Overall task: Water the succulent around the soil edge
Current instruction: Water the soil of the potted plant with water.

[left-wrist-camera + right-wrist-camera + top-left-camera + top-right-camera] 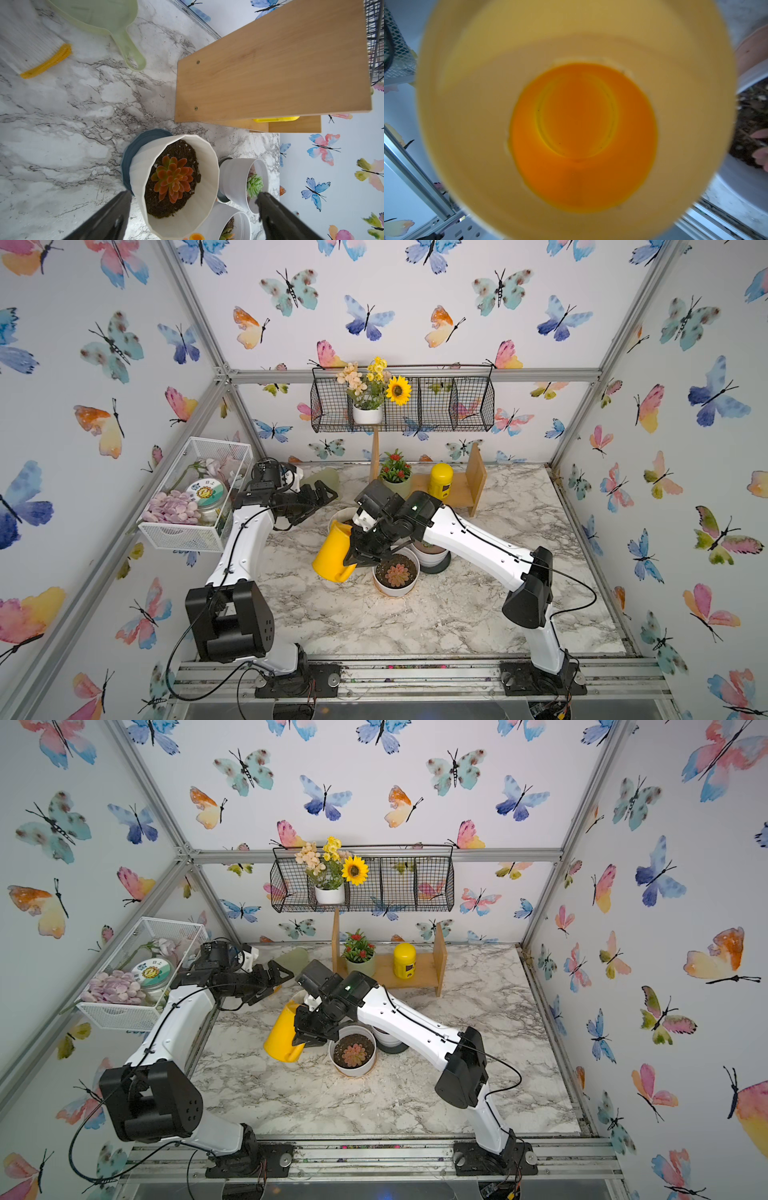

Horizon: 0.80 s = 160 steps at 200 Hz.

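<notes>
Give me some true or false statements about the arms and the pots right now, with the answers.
1. The succulent grows in dark soil in a ribbed pot. True.
2. The left gripper is shut on the ribbed pot. False: it is open and holds nothing.
3. The right gripper holds a yellow pitcher. True.
4. The ribbed pot stands on the wooden shelf. False: it stands on a blue saucer on the table.
</notes>
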Available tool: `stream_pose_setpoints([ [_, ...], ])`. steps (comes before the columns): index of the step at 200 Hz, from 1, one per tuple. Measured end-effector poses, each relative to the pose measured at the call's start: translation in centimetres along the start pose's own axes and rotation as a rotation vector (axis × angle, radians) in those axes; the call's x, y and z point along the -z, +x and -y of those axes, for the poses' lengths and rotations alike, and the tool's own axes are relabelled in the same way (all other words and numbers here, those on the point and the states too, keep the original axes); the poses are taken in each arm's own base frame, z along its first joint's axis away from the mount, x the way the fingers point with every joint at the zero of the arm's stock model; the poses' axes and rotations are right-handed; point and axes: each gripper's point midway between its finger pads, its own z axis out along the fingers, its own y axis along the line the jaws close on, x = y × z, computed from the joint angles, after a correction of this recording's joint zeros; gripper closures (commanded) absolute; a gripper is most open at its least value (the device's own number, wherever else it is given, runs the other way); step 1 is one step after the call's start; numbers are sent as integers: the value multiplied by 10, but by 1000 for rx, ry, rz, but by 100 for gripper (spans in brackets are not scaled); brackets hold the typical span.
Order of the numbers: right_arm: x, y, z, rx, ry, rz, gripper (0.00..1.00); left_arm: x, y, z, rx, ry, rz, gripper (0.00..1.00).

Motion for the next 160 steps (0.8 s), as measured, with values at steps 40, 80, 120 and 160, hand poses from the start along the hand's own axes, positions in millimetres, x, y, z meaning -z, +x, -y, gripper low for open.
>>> stream_pose_setpoints([
  [40, 3, -8, -3, -23, -31, 7, 99, -5, -10, 3, -2, 20, -1, 1],
  [80, 6, -16, -7, -40, -63, 20, 99, -8, -17, 5, -2, 30, 1, 1],
  [120, 11, -30, -2, -59, -72, 43, 99, -11, -22, 5, 4, 34, 6, 1],
  [160, 19, -45, 4, -79, -88, 60, 99, -14, -23, 5, 15, 36, 7, 1],
])
